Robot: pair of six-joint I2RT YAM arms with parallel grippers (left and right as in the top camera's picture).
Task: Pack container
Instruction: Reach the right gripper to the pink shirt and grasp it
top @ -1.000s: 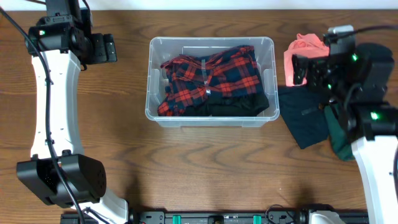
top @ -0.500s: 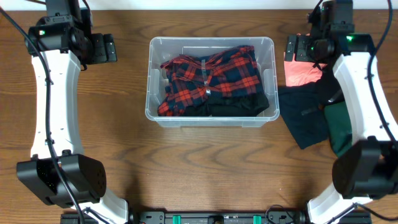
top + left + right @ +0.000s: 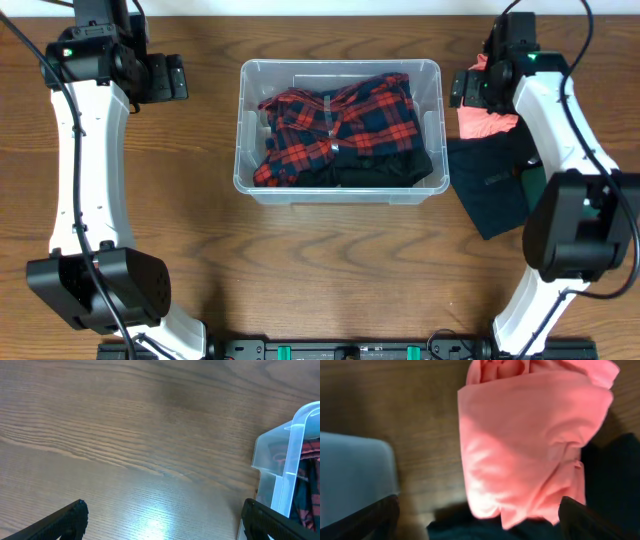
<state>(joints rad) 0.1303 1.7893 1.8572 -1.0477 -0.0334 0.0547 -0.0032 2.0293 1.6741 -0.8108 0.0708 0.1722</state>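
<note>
The clear plastic container stands at the table's middle back, holding a red plaid shirt over a black garment. Its corner shows in the left wrist view and as a blurred grey shape in the right wrist view. My right gripper is open above a folded pink garment, also in the overhead view, right of the container. My left gripper is open and empty over bare wood left of the container.
A dark navy garment lies right of the container below the pink one, with a dark green garment partly hidden under my right arm. The table's back edge runs just behind the container.
My right arm has come down and slightly leftward to hover over the pink garment. The left arm and the container's contents have not moved.
</note>
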